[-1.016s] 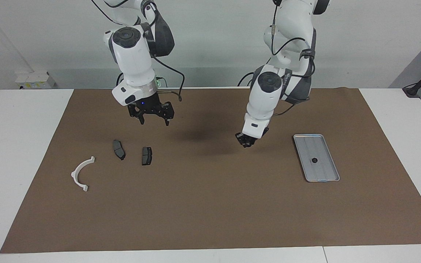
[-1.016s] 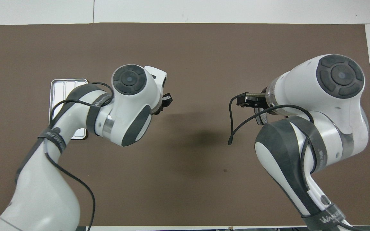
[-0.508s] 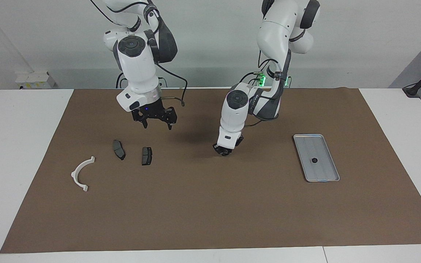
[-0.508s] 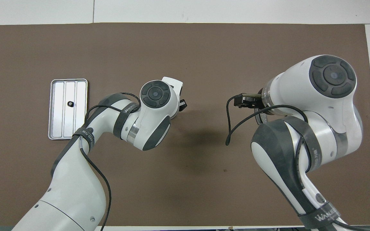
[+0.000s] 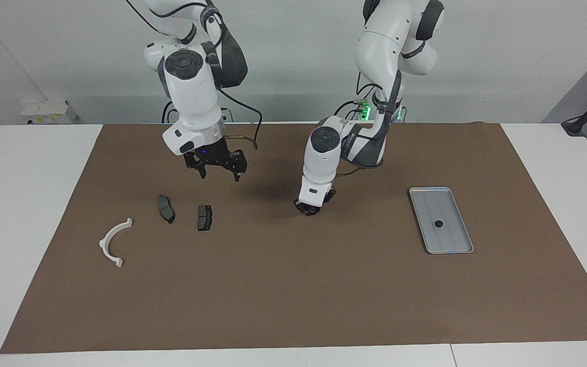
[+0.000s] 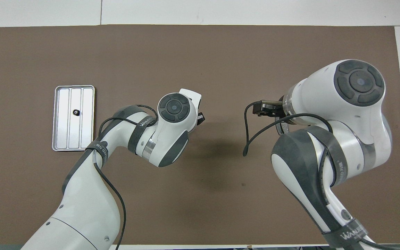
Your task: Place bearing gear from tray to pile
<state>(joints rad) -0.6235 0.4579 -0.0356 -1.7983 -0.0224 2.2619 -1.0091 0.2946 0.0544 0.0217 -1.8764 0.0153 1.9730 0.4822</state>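
Reading the facing view as a clock dial, centre of the mat [image 5: 293, 295] as the hub (robots up at 12).

Gear [image 5: 437, 224] in the tray [image 5: 456, 244], lying flat about mid-tray between the ribs. Tray out at 3 o'clock on the mat, long side running roughly 12 to 6 and tilted a little. Nothing touching either of them.

Pile over at 9 o'clock, well apart from the tray: two pads [image 5: 165, 208] side by side with a small gap between them, and the bracket [image 5: 112, 242] at about 8 o'clock from them, lying flat with its open side toward the hub. All three parts separate, none touching.

Left gripper [image 5: 310, 210] down low over the mat, just on the 12 o'clock side of the hub, between pile and tray and clear of both. Can't tell if it's open or closed, or if anything's in it (too small and dark from here, honestly).

Right gripper [image 5: 219, 171] up in the air at about 10 o'clock, waiting. Jaws spread wide, pointing down, gripping nothing. Pads showing at roughly 7 o'clock from it, with clear air between.
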